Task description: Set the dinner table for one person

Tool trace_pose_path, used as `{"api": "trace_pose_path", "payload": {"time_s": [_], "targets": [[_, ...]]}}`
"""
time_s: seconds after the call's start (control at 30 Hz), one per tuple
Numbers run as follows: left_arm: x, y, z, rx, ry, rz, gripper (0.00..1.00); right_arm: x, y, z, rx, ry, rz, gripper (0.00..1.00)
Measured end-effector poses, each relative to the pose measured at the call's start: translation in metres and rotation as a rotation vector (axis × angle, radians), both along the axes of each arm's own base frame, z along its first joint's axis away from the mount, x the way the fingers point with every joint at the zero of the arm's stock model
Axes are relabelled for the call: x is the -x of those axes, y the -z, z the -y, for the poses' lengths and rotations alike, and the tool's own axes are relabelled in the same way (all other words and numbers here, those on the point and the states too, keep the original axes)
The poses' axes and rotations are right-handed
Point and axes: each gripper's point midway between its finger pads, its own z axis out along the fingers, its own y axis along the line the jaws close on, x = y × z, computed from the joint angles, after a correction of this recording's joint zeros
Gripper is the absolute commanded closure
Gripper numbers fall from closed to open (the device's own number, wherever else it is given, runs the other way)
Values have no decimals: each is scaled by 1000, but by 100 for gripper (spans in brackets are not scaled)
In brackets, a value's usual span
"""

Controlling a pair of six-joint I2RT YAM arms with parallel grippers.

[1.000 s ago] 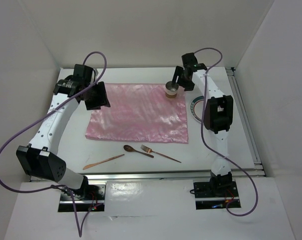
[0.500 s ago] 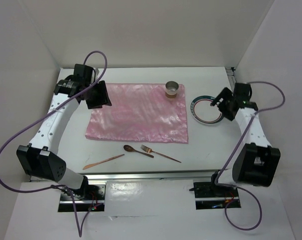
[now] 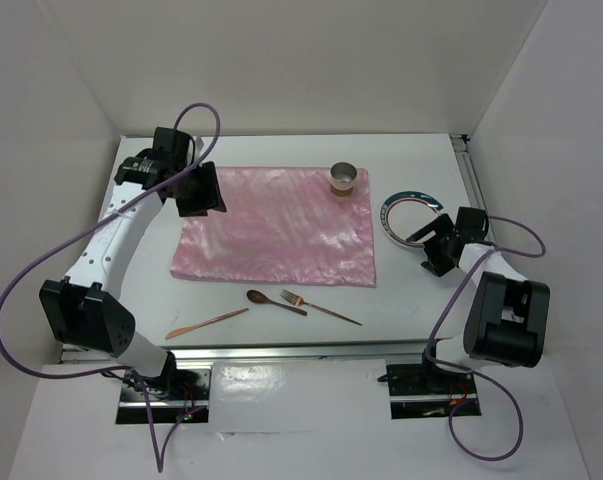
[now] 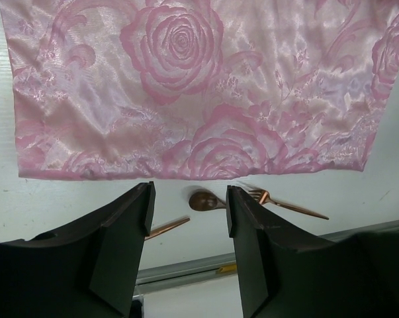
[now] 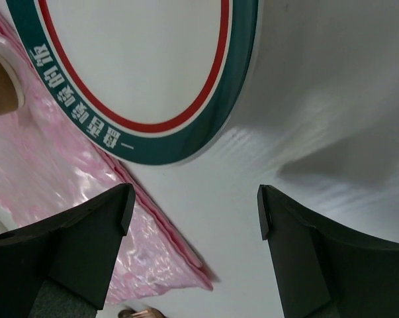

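Observation:
The white dinner table (image 3: 421, 300) carries a pink floral mat (image 3: 276, 225) (image 4: 186, 86). On the mat's far right corner stands a brown cup (image 3: 343, 179). A white plate (image 3: 406, 215) with a green and red rim (image 5: 139, 59) lies right of the mat. Near the front edge lie a copper knife (image 3: 206, 323), spoon (image 3: 271, 300) (image 4: 202, 200) and fork (image 3: 321, 307) (image 4: 285, 204). My left gripper (image 3: 199, 190) (image 4: 189, 199) hangs open and empty over the mat's far left corner. My right gripper (image 3: 426, 250) (image 5: 194, 205) is open and empty, low beside the plate's near right edge.
Metal rails run along the table's front edge (image 3: 331, 348) and right edge (image 3: 491, 240). White walls close in the back and both sides. The mat's near right corner (image 5: 206, 281) lies just left of my right gripper.
My right arm swung from the cup at the far side out to the right, then down to the plate's near edge, its jaws wider. The left arm barely shifted.

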Motion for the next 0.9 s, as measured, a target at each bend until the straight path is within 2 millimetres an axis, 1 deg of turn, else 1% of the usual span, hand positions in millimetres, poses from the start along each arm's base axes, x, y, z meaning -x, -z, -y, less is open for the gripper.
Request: {"api": "trace_pose_path", "payload": {"time_s": [0.1,0.23,0.37,0.4,0.5,0.53,0.57,0.63,0.73,0.8,0.9], "targets": [[0,1,0,-8,15,-1,36,-8,6,2,-19,24,24,17],[1,2,-1,-12,21,-4,36,-24,14,5,-44,57,50,23],[1,2,0,-11,22,-6,36,-36,16,11,-46,103,81,40],[1,2,0,-11,22,-6,36,-38,17,13,-44,112,86,55],[2,3,0,-12,23,-8,36,-40,22,17,-40,140,77,80],[2,3,-1,-13,22,-11,36,-42,21,18,-42,151,80,93],[2,3,-1,-13,22,-12,36,-43,20,20,-42,163,82,98],[3,4,-1,-13,22,-14,36,-51,10,24,-35,167,108,100],[4,4,-1,-14,22,-18,36,-64,-12,30,-5,162,160,100],[4,4,-1,-14,22,-20,36,-66,-28,33,25,158,190,100],[4,4,-1,-14,22,-20,36,-69,-60,37,66,142,244,100]]}}
